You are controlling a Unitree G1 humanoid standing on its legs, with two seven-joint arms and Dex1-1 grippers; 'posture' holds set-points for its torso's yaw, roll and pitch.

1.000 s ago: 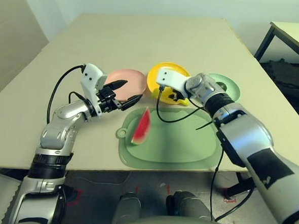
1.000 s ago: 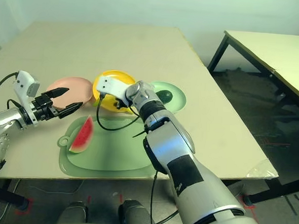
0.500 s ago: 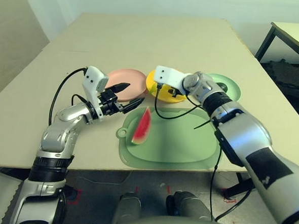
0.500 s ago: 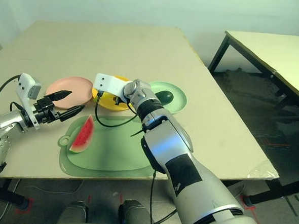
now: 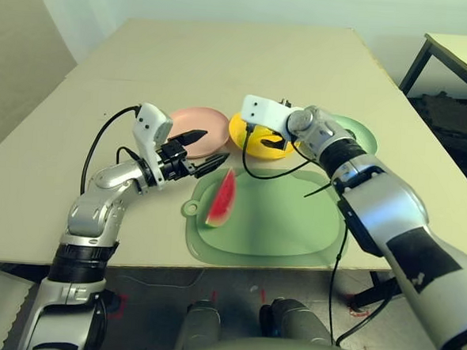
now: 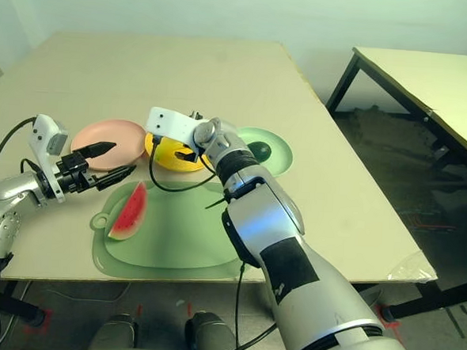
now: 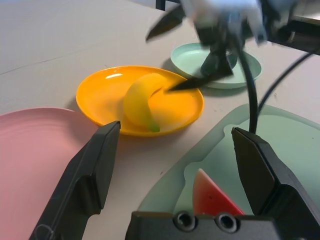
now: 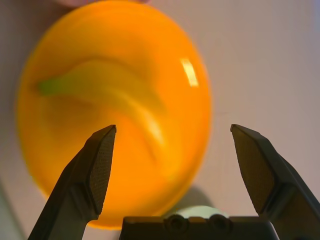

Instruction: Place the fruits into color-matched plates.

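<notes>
Leaving the banana [image 7: 141,101] on the yellow plate [image 7: 100,95], my right tool [image 8: 172,165] wide open, empty.
Next: my left tool [image 5: 197,150], open and empty beside the pink plate [image 5: 191,121], must grasp the watermelon wedge [image 5: 221,198].

Green mat [image 6: 174,239]: watermelon wedge [image 6: 128,212] lies on its left part. Beyond the mat stand pink plate [image 6: 113,138], yellow plate [image 6: 171,157], mint plate [image 6: 274,155] holding avocado [image 6: 258,151]. Right gripper [image 6: 189,147] hovers above yellow plate.
</notes>
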